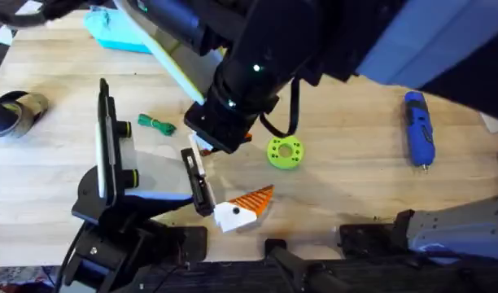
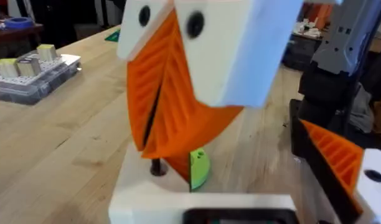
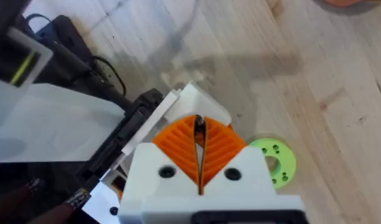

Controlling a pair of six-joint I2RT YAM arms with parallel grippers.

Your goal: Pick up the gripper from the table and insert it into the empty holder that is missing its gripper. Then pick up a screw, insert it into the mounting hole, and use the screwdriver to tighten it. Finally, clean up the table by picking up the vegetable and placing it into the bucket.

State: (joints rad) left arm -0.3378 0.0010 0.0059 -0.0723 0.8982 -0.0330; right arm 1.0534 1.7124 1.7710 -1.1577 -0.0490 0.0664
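My right gripper (image 1: 224,140) reaches across the middle and is shut on a small dark screw (image 3: 200,126) held between its orange pads. The screw (image 2: 156,167) hangs just above a white mount (image 3: 197,102) at the far end of a black holder bar (image 1: 198,183). At the bar's near end sits a white gripper piece with an orange ribbed pad (image 1: 247,205). My left arm (image 1: 107,163) stands left of the bar. The blue screwdriver (image 1: 418,129) lies at the far right. The dark-green vegetable (image 1: 155,124) lies left of the right gripper. A sliver of the orange-brown bucket (image 3: 358,2) shows.
A bright green ring (image 1: 285,152) lies just right of the right gripper. A light-blue pouch (image 1: 115,32) sits at the back left, and a dark round roll (image 1: 17,112) at the left edge. Bare wood lies between the ring and the screwdriver.
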